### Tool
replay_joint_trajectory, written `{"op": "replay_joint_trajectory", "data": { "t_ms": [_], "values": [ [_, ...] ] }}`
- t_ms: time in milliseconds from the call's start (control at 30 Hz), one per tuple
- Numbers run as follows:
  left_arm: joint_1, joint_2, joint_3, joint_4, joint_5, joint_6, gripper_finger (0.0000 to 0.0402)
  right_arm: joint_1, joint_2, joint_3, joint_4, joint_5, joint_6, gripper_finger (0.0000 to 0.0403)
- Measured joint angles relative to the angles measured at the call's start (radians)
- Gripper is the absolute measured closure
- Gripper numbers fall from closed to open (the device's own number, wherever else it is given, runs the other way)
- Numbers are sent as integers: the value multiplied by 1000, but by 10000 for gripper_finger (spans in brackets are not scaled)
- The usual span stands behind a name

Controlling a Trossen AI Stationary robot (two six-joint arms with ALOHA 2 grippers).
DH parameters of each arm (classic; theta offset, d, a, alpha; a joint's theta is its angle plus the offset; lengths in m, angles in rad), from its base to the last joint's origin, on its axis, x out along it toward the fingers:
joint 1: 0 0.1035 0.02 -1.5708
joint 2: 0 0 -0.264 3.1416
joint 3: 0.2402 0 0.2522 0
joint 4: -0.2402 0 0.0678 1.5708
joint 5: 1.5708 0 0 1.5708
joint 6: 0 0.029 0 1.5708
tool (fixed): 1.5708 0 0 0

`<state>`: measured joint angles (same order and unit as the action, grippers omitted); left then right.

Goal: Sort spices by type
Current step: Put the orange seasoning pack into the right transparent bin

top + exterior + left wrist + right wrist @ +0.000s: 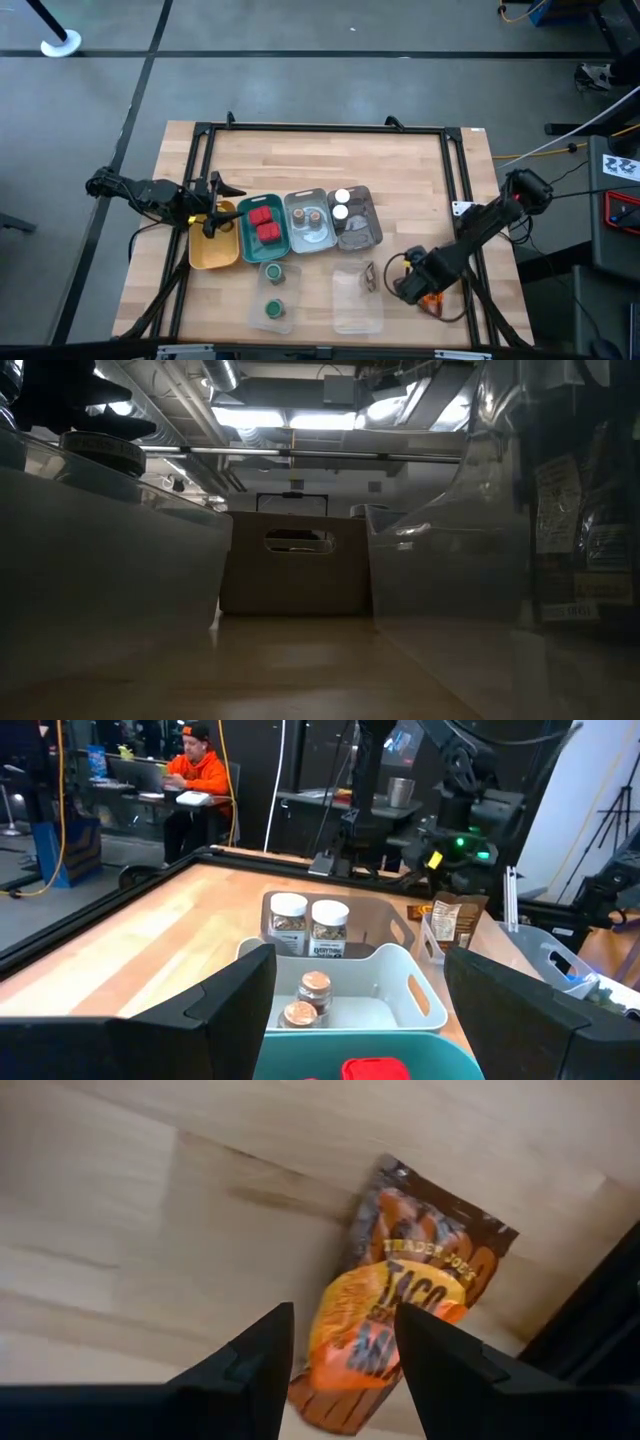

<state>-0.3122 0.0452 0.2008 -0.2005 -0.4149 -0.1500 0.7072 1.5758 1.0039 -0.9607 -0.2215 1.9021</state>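
Left gripper [213, 200] hangs over the yellow tray [214, 250] at the left end of the tray row, fingers spread wide with nothing between them. Its wrist view looks down the row between those two open fingers [235, 995].

Next tray over is the teal one [268, 228], holding the red boxes [264, 224]. Then a pale grey tray [310, 222] with two brown-capped jars [312, 213] standing upright in it. After that a darker grey tray [356, 216] with two white-capped jars [341, 203] side by side at its far end (there's more stuff in the near half, but I can't make out what).

Nearer the front edge, below the teal tray, two green-capped jars [273, 290] sit in a clear tray [271, 318]. A second clear tray [356, 298] lies to the right of it, below the darker grey tray.

Right gripper [414, 287] is low over the bare table [330, 155] near the front right corner, right of that second tray. Its wrist view shows the fingers [247, 1365] partly open, above an orange-and-brown taco pouch [400, 1320] lying flat on the wood. The pouch lies below the fingertips and I can't see the fingers actually touching it, so it doesn't look gripped.

A person in an orange top [195, 775] sits at a desk beyond the table.
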Motion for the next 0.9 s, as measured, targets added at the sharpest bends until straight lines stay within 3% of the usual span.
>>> {"op": "replay_joint_trajectory", "data": {
  "t_ms": [533, 900],
  "values": [
    [0, 0, 0, 1, 0, 0, 128, 33, 172, 0, -6, 2, 38, 226],
    [0, 0, 0, 1, 0, 0, 128, 32, 218, 6, -44, 5, 31, 226]
  ]
}}
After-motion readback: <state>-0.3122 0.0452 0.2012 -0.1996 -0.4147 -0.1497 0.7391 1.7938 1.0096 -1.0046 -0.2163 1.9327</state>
